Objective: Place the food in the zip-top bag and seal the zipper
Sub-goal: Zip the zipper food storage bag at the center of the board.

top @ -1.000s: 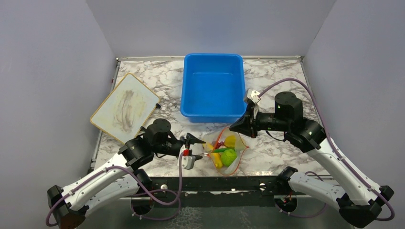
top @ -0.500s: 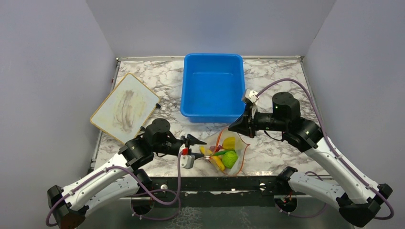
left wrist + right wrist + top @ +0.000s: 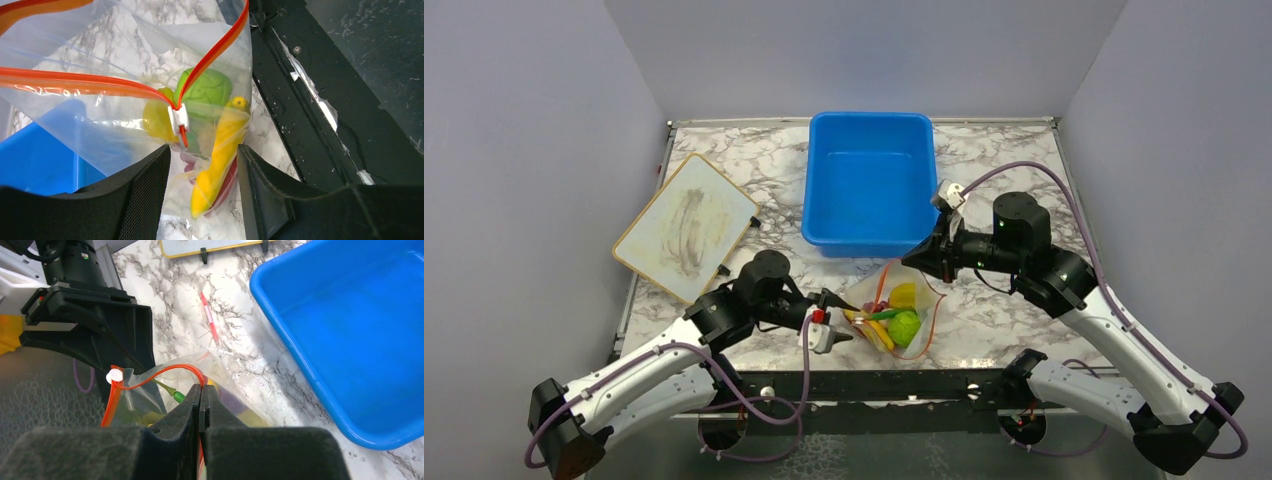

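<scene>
The clear zip-top bag lies near the table's front edge. It holds a green cabbage, a yellow banana and other toy food. My right gripper is shut on the orange-red zipper at the bag's far end and lifts it. My left gripper is open. Its fingers straddle the bag's near corner, just below the white slider. The cabbage and banana show through the plastic. The mouth is open between the two strips.
An empty blue tub stands just behind the bag. A whiteboard lies at the left. A thin red stick lies on the marble between the bag and the board. The black front rail runs close below the bag.
My left gripper has barely moved, and its open fingers still stand round the slider corner. The right gripper and the held bag end have shifted slightly.
</scene>
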Available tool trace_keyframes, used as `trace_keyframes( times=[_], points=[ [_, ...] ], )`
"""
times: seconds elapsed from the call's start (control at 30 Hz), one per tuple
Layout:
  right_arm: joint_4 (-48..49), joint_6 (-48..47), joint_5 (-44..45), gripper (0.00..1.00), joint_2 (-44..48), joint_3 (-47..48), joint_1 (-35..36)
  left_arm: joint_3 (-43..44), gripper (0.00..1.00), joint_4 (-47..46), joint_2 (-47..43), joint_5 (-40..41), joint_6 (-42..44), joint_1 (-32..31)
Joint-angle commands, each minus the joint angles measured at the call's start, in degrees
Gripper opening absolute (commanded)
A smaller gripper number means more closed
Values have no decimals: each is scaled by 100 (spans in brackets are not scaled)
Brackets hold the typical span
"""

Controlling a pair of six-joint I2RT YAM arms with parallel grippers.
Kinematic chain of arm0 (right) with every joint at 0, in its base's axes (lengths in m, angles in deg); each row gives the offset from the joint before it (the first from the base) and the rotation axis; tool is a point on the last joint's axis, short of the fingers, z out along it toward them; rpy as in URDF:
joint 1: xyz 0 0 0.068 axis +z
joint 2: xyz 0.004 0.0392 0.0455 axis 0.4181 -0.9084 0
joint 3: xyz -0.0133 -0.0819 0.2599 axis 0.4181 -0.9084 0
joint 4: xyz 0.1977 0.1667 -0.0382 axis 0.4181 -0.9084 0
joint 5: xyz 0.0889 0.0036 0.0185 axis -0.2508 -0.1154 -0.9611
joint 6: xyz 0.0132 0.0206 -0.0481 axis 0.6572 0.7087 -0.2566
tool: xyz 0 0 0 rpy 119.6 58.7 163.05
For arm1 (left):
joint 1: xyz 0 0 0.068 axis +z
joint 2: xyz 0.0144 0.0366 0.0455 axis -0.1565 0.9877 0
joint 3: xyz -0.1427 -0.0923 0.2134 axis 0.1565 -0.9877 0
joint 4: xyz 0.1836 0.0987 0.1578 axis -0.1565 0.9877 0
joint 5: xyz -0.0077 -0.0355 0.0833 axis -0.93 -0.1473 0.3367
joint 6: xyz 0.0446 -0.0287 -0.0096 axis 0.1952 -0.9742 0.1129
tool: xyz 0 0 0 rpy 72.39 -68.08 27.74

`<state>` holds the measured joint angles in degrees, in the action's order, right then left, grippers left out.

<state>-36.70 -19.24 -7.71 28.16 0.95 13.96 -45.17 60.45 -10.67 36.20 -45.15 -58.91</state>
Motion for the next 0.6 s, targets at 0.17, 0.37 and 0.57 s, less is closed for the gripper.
trace_keyframes(
  times=[0.17,0.37,0.57],
  points=[
    [487,315,326,1,35,-159,17,-79,47,-917,124,-67,-377,-13],
    [554,399,327,1,-5,-212,15,-57,17,-1097,320,-52,-510,-7],
    [445,254,369,17,115,-247,15,-67,0,-1101,253,85,-511,-4]
  ],
)
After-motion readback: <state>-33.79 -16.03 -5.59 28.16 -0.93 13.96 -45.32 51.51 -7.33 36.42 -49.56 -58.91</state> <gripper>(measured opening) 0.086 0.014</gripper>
